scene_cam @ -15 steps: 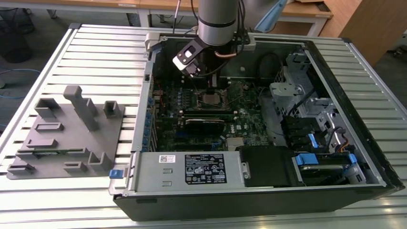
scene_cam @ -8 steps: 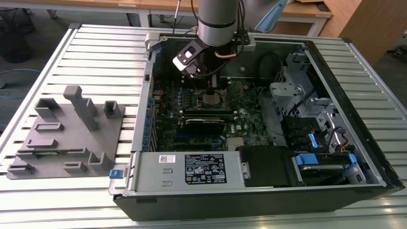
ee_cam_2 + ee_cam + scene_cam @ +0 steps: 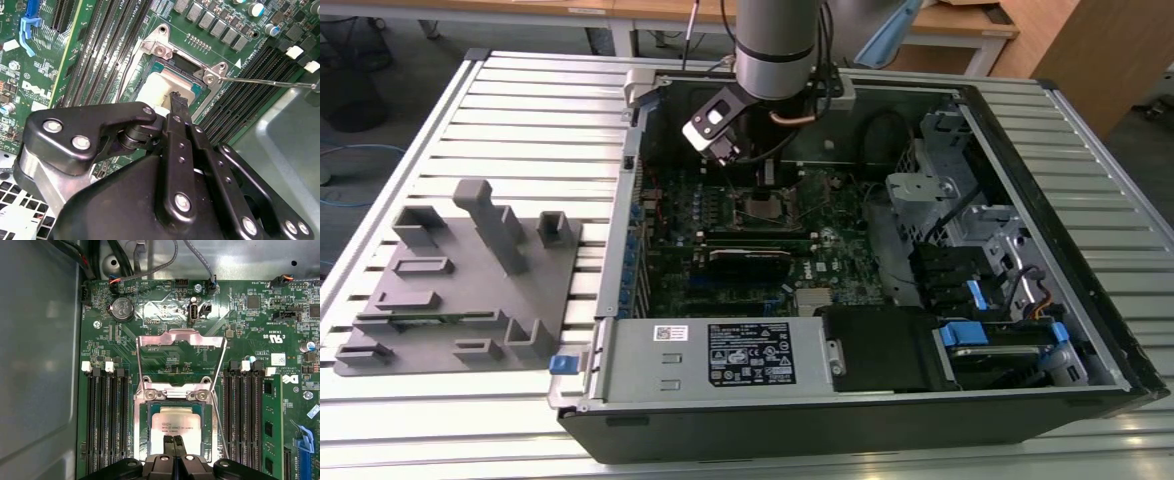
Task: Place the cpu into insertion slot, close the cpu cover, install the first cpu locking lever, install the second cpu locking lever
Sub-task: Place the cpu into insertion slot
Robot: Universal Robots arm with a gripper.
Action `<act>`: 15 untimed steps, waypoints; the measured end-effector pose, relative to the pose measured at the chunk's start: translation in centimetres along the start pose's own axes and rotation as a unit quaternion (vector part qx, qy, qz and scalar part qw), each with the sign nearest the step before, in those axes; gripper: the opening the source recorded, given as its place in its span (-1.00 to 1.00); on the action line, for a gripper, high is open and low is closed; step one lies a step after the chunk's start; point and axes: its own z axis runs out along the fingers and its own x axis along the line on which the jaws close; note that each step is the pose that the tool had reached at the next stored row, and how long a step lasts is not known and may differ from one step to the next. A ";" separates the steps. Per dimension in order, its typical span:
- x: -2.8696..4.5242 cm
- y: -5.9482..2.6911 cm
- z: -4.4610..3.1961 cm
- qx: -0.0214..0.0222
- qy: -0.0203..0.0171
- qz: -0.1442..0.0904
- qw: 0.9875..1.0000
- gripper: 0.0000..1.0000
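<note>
First wrist view has the end effector (image 3: 173, 439) with its two black fingers drawn together and nothing clamped between them. The tips are at the pale metal top of the cpu (image 3: 176, 422); whether they touch it or sit just above, I cannot tell. The cpu lies flat and square inside the insertion slot (image 3: 142, 430), whose silvery rim shows around it. I judge the placing step to be at its end.

The cpu cover (image 3: 181, 338), a thin shiny frame with a square window, stands hinged open, and a wire-thin locking lever (image 3: 270, 82) juts free. The next move calls for a press down onto the cpu with the fingers shut.

Around the slot lies matte green circuit board (image 3: 165, 365). In the exterior view, a grey moulded fixture (image 3: 467, 290) rests on the slatted surface (image 3: 520, 100) at nine o'clock of the open case (image 3: 854, 430).
</note>
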 end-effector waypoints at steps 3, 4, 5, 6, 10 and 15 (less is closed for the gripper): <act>0.00 0.00 0.03 0.000 0.000 0.000 1.000 -0.79; 0.00 0.01 0.04 0.000 0.000 0.000 1.000 -0.79; 0.00 0.02 0.05 0.000 0.000 0.000 1.000 -0.79; 0.00 0.03 0.06 0.000 0.000 0.000 1.000 -0.79; 0.00 0.03 0.30 0.000 0.000 0.000 1.000 -0.79; 0.00 0.14 0.68 0.000 0.000 0.000 1.000 -0.79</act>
